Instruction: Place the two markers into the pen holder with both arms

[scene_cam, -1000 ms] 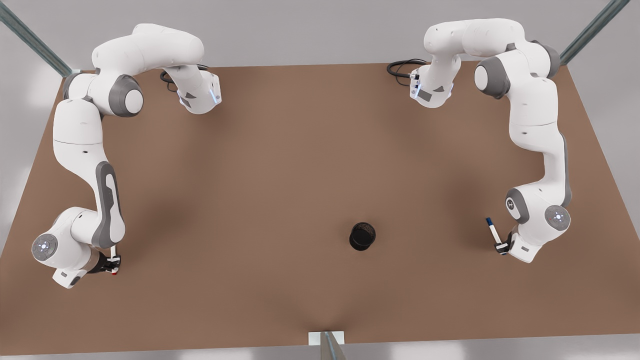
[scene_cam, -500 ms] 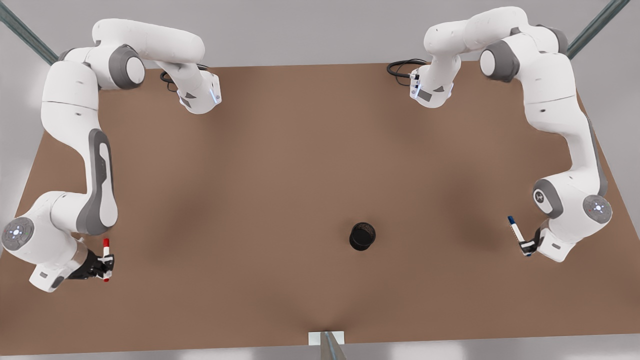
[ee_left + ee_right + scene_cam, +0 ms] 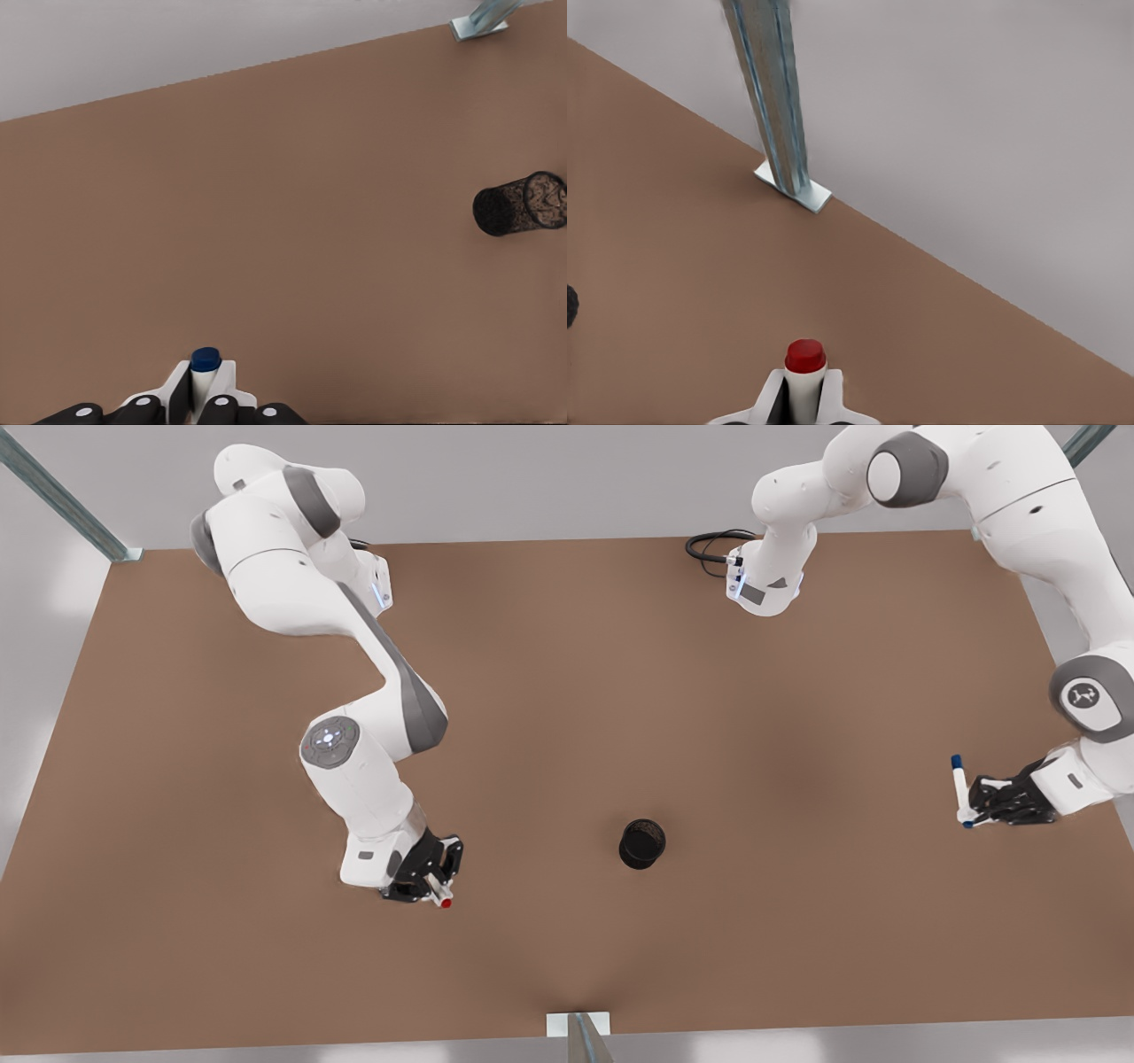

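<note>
L gripper (image 3: 974,815) clamps blue marker (image 3: 959,784) | R gripper (image 3: 436,890) clamps red marker (image 3: 804,376) (prob. upright)

My brown worktop in a pale grey room

Before me the worktop (image 3: 567,717) lies flat and plain, with soft shadows on it. Slanted metal struts (image 3: 62,498) meet its corners, another strut (image 3: 769,97) stands on a small plate (image 3: 793,188) at its edge, against grey walls (image 3: 549,478).
</note>
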{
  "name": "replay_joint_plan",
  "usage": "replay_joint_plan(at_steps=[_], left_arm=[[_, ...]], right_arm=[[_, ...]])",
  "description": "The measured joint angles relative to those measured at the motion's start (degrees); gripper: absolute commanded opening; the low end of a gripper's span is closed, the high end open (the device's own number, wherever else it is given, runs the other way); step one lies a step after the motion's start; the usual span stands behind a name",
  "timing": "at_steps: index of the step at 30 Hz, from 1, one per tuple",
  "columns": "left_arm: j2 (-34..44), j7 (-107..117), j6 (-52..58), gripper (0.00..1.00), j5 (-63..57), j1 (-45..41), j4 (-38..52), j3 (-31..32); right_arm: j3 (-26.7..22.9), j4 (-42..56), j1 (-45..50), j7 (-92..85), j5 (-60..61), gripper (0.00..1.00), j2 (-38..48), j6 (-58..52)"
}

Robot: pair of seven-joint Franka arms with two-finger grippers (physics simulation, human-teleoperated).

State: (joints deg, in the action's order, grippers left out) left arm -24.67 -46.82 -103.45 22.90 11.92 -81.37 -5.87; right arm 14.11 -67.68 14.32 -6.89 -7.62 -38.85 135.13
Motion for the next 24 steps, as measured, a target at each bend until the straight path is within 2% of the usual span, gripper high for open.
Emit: replay_joint_plan(at_steps=[3,6,11,20,24], left_arm=[[0.9,-11.0,5.9,0.21,7.1,0.4,-0.1,-0.1],[0.9,-22.3,9.7,0.21,12.8,1.5,-0.5,-0.2],[-0.2,-38.9,12.9,0.21,18.4,2.0,-1.3,0.0],[-1.2,-61.2,14.1,0.21,21.7,2.3,-6.5,-0.2],[-1.5,-68.1,14.1,0.21,21.9,2.4,-7.2,-0.2]], right_arm=[[0.3,2.4,6.4,4.7,0.0,0.25,-2.6,10.8],[-1.2,12.6,13.6,9.7,0.0,0.25,-8.0,17.9],[-12.5,20.4,25.0,19.4,-0.2,0.26,-13.7,26.7],[-21.0,24.8,29.0,33.0,-0.4,0.27,-23.7,37.4],[-23.0,24.9,30.2,37.2,-0.4,0.27,-25.9,40.6]])
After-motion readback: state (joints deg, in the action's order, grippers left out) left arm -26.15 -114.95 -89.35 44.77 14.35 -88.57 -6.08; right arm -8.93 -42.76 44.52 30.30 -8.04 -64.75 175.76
